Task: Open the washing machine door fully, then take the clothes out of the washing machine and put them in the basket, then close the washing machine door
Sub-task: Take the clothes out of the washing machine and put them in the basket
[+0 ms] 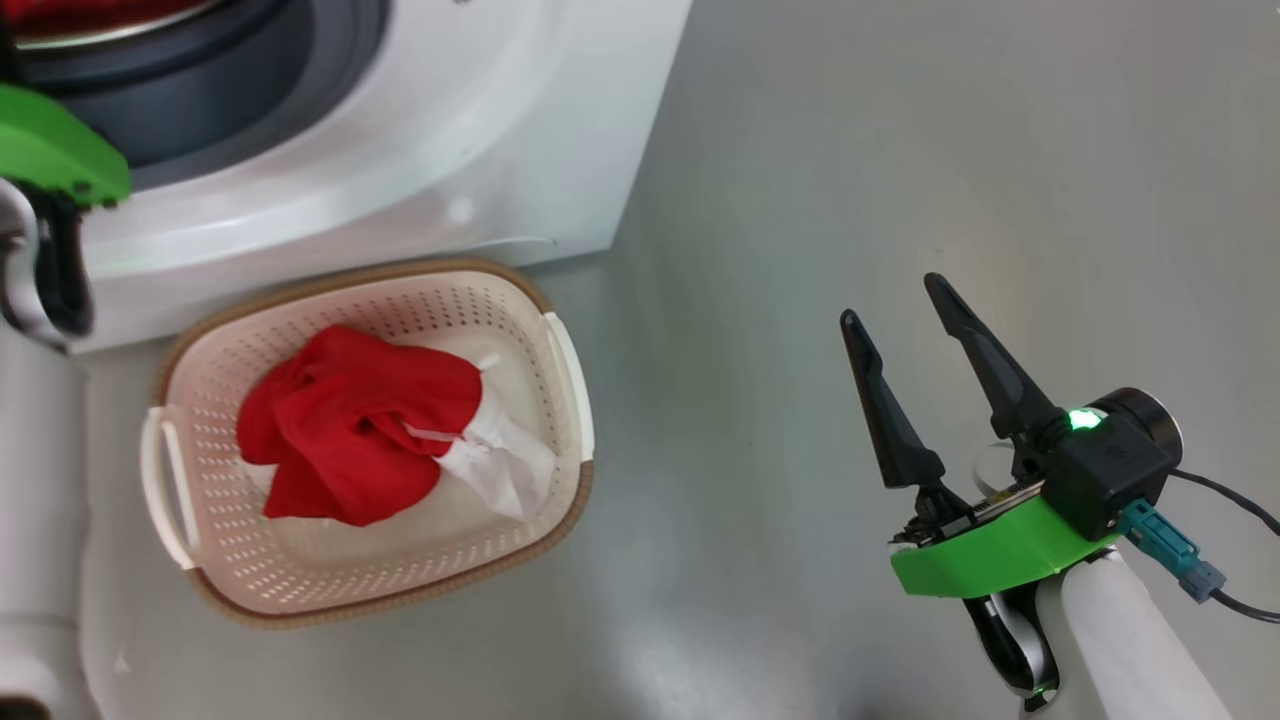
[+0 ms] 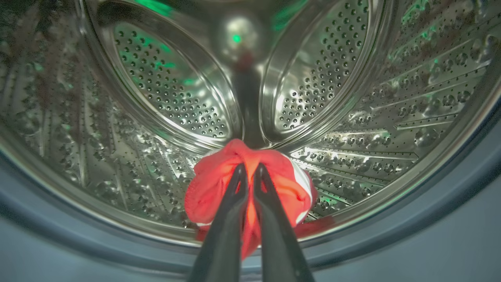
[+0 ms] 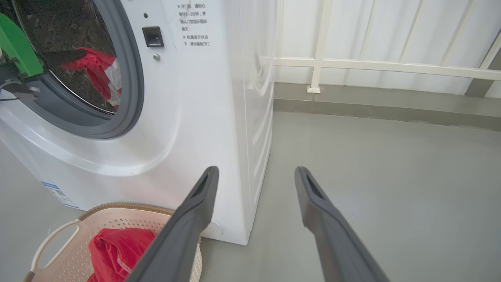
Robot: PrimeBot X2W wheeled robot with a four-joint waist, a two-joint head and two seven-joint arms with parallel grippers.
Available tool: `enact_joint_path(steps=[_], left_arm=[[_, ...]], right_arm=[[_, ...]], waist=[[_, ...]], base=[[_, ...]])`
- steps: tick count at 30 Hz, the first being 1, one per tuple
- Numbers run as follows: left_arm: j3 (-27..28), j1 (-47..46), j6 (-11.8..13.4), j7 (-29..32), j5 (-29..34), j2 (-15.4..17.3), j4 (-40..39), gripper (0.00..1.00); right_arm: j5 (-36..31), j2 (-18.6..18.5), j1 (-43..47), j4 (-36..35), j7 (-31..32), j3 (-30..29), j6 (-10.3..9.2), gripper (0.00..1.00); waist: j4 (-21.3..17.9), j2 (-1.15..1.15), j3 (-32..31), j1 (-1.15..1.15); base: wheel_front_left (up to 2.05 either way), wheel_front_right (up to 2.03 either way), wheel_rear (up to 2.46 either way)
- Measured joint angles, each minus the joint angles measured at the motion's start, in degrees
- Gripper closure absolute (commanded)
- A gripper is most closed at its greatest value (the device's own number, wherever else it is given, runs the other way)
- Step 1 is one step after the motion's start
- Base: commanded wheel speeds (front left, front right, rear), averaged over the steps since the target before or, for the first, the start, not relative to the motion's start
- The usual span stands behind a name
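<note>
In the left wrist view my left gripper [image 2: 250, 166] reaches into the steel drum [image 2: 168, 90] and is shut on a bunched red and white piece of the clothes [image 2: 211, 188] at the drum's bottom front. From the right wrist view that red piece [image 3: 94, 66] shows through the open port of the washing machine [image 3: 203, 98]. Another red and white piece [image 1: 350, 430] lies in the cream basket [image 1: 560, 520] on the floor in front of the machine [image 1: 400, 150]. My right gripper [image 1: 892, 298] hangs open and empty over the bare floor, right of the basket. The washing machine door is out of view.
Grey floor [image 1: 900, 150] stretches to the right of the machine. A white railing [image 3: 372, 64] and a low kerb run along the back. My left arm's green wrist mount [image 1: 50, 150] sits at the port's edge. A blue label [image 3: 58, 194] marks the machine's lower front.
</note>
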Motion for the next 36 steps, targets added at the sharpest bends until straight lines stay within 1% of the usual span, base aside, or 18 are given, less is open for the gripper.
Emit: enact_joint_path(steps=[5,13,18,24,28,36], left_arm=[[3.00,9.57,0.36,-0.16,0.21,-2.11,-12.11,1.00],[6.46,22.10,0.20,-0.16,1.83,-5.92,-24.31,1.00],[7.16,28.70,-0.34,-0.16,2.97,-8.21,-29.33,1.00],[7.53,35.00,-2.22,-0.18,3.67,-10.62,-33.85,1.00],[7.56,38.72,-2.75,-0.16,3.98,-11.45,-36.02,1.00],[6.25,45.45,-2.85,-0.16,4.91,-12.32,-40.52,1.00]], right_arm=[[0.03,-0.02,0.08,-0.02,0.00,-0.64,0.00,0.00],[0.04,-0.04,2.08,-0.05,0.00,-2.22,0.00,0.00],[0.04,-0.04,3.77,0.04,0.00,-3.14,0.00,0.00],[-0.07,-0.03,5.88,0.13,0.00,-3.92,0.00,0.00],[-0.07,-0.03,6.71,0.01,0.00,-4.63,0.00,0.00],[-0.05,-0.02,9.67,0.01,0.00,-5.23,0.00,0.00]], waist=[[1.26,0.00,-1.96,0.00],[3.28,0.00,-6.07,0.00],[4.17,0.00,-9.25,0.00],[5.15,0.00,-13.08,0.00],[5.75,0.00,-15.31,0.00],[6.71,0.00,-19.14,0.00]], base=[[0.00,0.00,0.00],[0.00,0.00,0.00],[0.00,0.00,0.00],[0.00,0.00,0.00],[0.00,0.00,0.00],[0.00,0.00,0.00]])
